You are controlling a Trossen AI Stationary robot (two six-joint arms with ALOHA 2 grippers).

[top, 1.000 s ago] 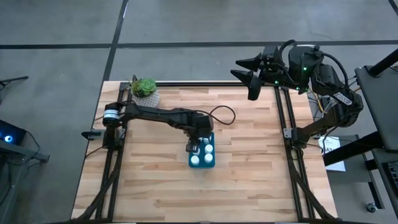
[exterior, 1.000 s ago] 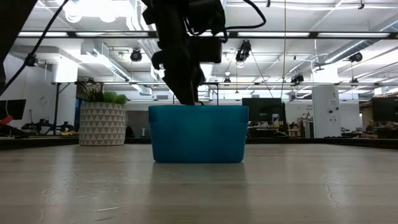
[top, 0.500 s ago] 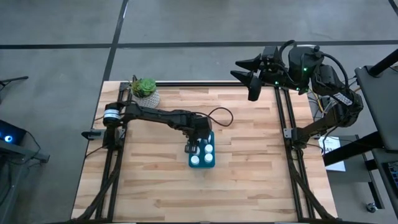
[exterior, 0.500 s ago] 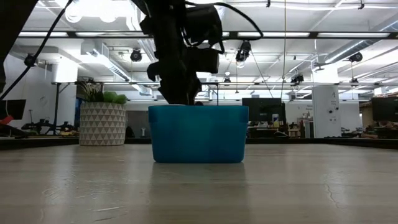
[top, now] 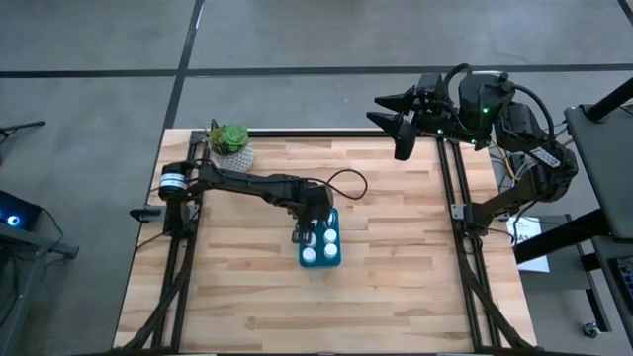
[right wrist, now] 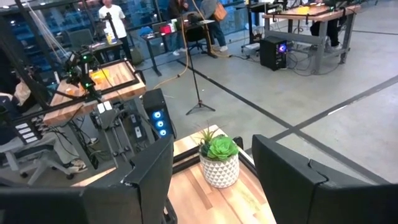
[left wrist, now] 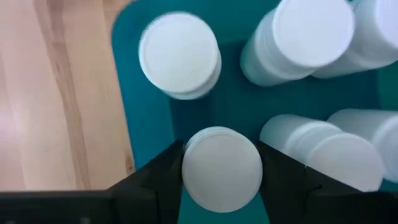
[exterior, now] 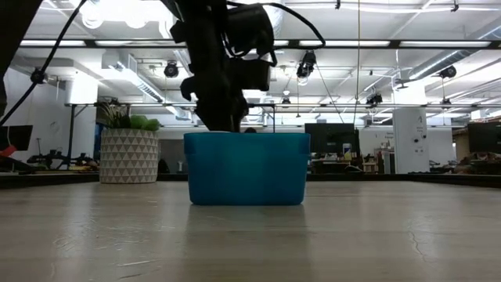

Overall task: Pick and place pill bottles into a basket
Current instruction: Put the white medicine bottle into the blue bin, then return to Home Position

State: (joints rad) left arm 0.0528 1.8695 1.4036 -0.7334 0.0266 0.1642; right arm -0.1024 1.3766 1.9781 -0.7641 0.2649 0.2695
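Teal basket (top: pixel 321 261) wall crowds left end effector (left wrist: pixel 221 177) gripping bottle (left wrist: pixel 221 168).

white pill bottles (left wrist: pixel 222 168), teal basket (exterior: pixel 246 168)

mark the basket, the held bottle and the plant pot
basket (exterior: pixel 246 168), low view, on its front wall
held bottle (left wrist: pixel 221 168), left wrist view, on its cap, between the left pincer's fingers
plant pot (right wrist: pixel 219 170), right wrist view, on its patterned side

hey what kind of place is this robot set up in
Most likely a robotics lab or open workshop: desks with computers, another wooden workbench behind, and exposed ceiling lights over a concrete floor.
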